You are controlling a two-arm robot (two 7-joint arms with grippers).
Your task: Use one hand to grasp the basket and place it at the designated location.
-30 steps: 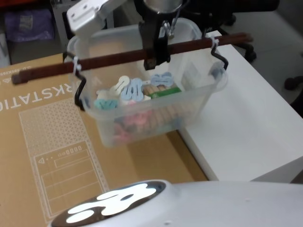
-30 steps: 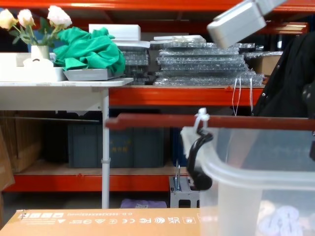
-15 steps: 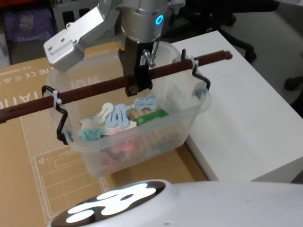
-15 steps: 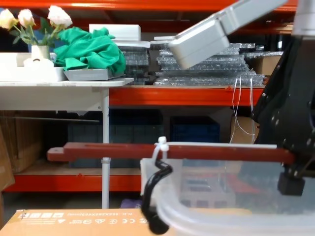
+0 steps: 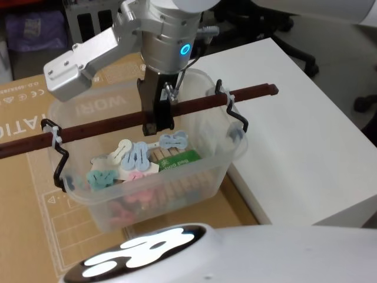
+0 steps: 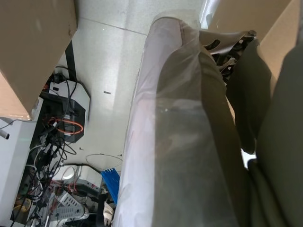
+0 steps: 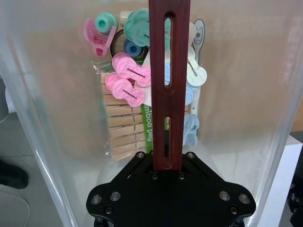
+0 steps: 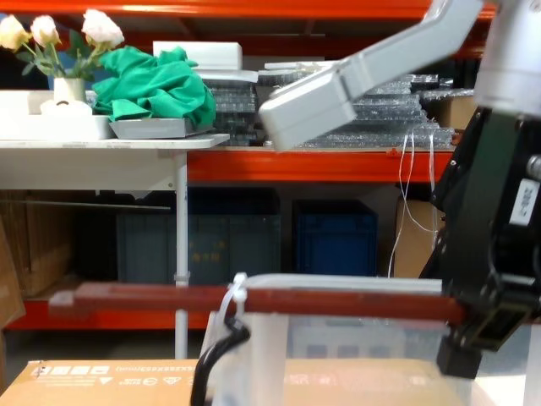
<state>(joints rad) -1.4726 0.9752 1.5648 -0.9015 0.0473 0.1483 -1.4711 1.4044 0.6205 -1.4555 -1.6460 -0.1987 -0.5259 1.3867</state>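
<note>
The basket [image 5: 203, 171], a translucent tub holding pastel clips and wooden pegs, hangs tilted over the cardboard sheet just left of the white table's edge. My right gripper [image 5: 158, 121] is shut on the middle of its red-brown handle [image 5: 100, 127]. In the right wrist view the handle [image 7: 169, 71] runs straight out of the black gripper [image 7: 169, 166], with the clips [image 7: 127, 80] below. The chest view shows the handle [image 8: 321, 303] level above the basket's rim [image 8: 338, 283], with the gripper [image 8: 473, 338] at the right. My left arm is parked low at the side, over the floor.
A brown cardboard sheet [image 5: 35, 177] covers the left of the work surface. The white table [image 5: 306, 130] lies to the right. Behind stand orange shelves with dark blue crates [image 8: 334, 237] and a white side table [image 8: 101, 144] with flowers.
My right gripper has carried the basket leftward and toward me, off the white table's edge and over the cardboard. The grip on the handle is unchanged.
</note>
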